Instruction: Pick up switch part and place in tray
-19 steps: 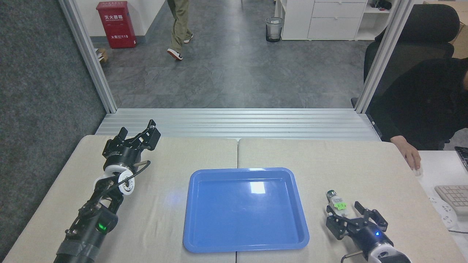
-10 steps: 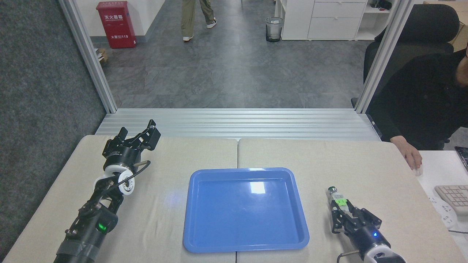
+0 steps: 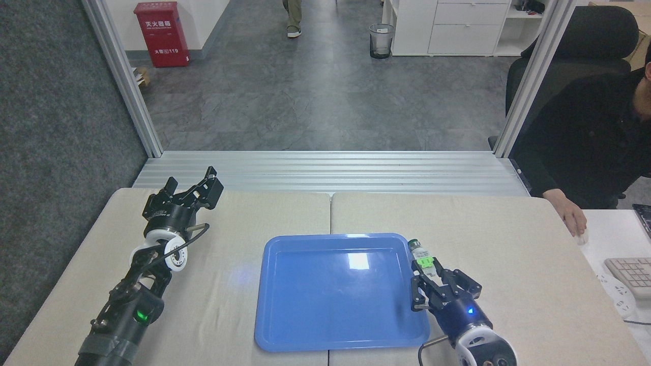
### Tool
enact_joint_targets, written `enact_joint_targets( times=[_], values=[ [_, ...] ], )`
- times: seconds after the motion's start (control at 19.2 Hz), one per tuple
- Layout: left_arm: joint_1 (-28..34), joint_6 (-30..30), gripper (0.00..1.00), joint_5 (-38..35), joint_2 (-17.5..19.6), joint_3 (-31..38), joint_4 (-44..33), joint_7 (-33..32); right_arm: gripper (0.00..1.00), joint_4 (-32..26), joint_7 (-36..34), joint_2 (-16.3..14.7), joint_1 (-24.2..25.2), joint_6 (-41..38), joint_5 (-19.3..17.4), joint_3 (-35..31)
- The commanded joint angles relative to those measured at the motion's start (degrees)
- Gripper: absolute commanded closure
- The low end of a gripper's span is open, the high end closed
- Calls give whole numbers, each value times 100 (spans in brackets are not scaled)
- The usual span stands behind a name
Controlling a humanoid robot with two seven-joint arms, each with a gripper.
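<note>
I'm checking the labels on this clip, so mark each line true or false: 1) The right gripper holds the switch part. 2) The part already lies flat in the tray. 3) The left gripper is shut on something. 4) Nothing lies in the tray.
1) True: the right gripper is shut on the switch part.
2) False: it is held at the right rim of the tray, not released.
3) False: the left gripper is open and holds nothing.
4) True.
</note>
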Motion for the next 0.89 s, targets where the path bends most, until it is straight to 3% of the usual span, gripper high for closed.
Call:
enact_joint_targets(
  times=[0.0,0.21,0.47,0.52,0.62,0.68,0.83],
  values=[
    [1,-3,0,0,-9,-1,0,4,100,-628,418,1000,-81,1184,589,1792],
    [1,-3,0,0,-9,-1,0,4,100,41,857,1062,-257,2109,615,2374],
    [1,-3,0,0,0,-1,0,4,100,517,849,992,-257,2199,607,2173],
    [1,-3,0,0,0,-1,0,4,92,517,849,966,-257,2181,607,2173],
    [1,-3,0,0,0,-1,0,4,19,526,805,773,-266,2137,607,2182],
    [1,-3,0,0,0,-1,0,4,3,526,805,746,-344,2137,607,2164],
    [1,-3,0,0,0,-1,0,4,2,535,787,623,-932,2067,519,1928]
  ],
)
